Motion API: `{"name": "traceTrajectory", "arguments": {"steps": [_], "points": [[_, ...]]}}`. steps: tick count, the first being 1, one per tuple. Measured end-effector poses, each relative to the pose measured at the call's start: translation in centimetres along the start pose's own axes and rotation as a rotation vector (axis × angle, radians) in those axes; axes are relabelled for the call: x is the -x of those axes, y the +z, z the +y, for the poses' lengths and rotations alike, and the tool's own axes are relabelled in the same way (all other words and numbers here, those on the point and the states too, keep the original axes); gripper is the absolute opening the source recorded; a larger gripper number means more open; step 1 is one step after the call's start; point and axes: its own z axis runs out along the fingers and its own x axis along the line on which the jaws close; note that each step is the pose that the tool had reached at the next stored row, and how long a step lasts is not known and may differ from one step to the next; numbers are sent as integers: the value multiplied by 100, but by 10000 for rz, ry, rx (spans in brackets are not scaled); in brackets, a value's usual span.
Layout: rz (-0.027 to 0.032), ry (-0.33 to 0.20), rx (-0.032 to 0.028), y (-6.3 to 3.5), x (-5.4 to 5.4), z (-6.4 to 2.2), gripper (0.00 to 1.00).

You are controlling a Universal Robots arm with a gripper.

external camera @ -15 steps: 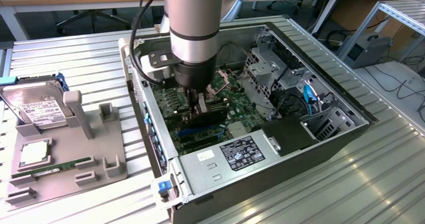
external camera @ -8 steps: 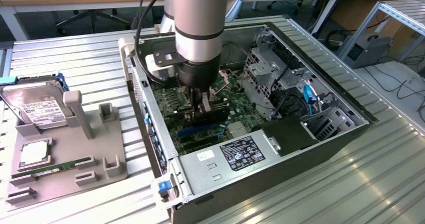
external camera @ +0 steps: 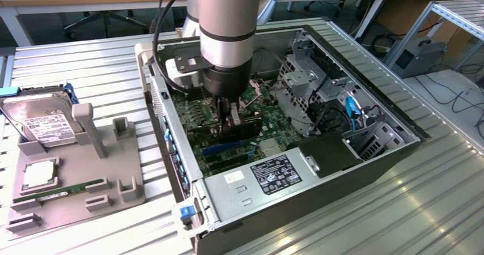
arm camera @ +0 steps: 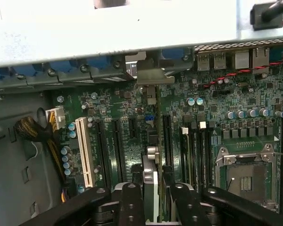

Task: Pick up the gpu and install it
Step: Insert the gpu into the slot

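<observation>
Gripping the gpu [arm camera: 151, 181] edge-on between its fingers, the pincer [arm camera: 151, 202] hangs low inside the open computer case [external camera: 393, 153], the card standing upright just above the motherboard [arm camera: 212, 94] slots. If the card's edge sits beside the slot rather than over it, pressing could bend it, and its bracket could catch the rear case wall.

The end effector [arm camera: 153, 197] grips the gpu [arm camera: 151, 141] edge-on above the motherboard [arm camera: 217, 108], bracket [arm camera: 153, 73] at the case wall [arm camera: 108, 33].
</observation>
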Motion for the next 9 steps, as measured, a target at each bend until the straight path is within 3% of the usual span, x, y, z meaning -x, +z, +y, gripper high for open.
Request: {"name": "traceTrajectory", "arguments": {"steps": [9], "points": [[4,-80,-5,3,-19,-2,27]]}}
